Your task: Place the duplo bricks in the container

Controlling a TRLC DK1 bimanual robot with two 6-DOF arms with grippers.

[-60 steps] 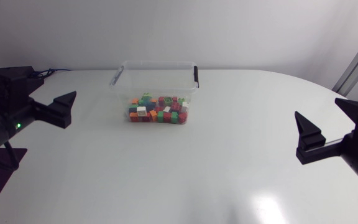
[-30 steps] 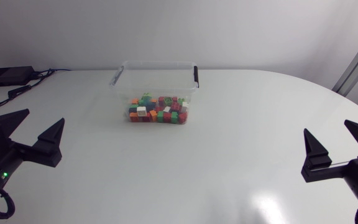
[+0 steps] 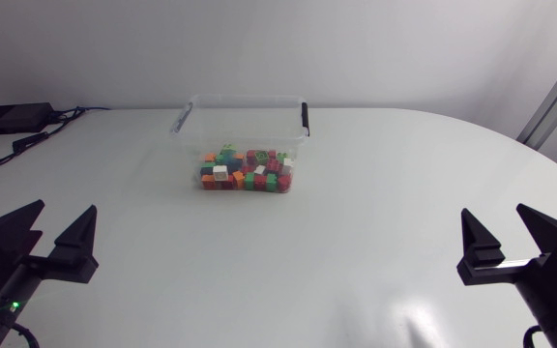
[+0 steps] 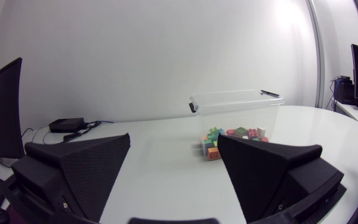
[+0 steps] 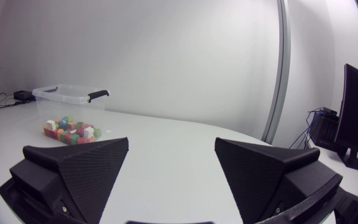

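The bricks (image 3: 246, 170) are lying inside the container (image 3: 245, 114), which is sitting at the table's (image 3: 356, 242) 12 o'clock. The left gripper (image 3: 64, 209) is hovering at 8 o'clock and the right gripper (image 3: 494, 211) at 4 o'clock, both gaping wide, holding nothing.

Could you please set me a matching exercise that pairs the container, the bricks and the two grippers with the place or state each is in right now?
Things
1. container
2. duplo bricks
3. left gripper
4. right gripper

Places and states
A. fingers open, holding nothing, at the near right of the table
B. clear, with black handles, at the far middle of the table
C. many-coloured, heaped inside the container
D. fingers open, holding nothing, at the near left of the table

Right pairs: 1-B, 2-C, 3-D, 4-A.
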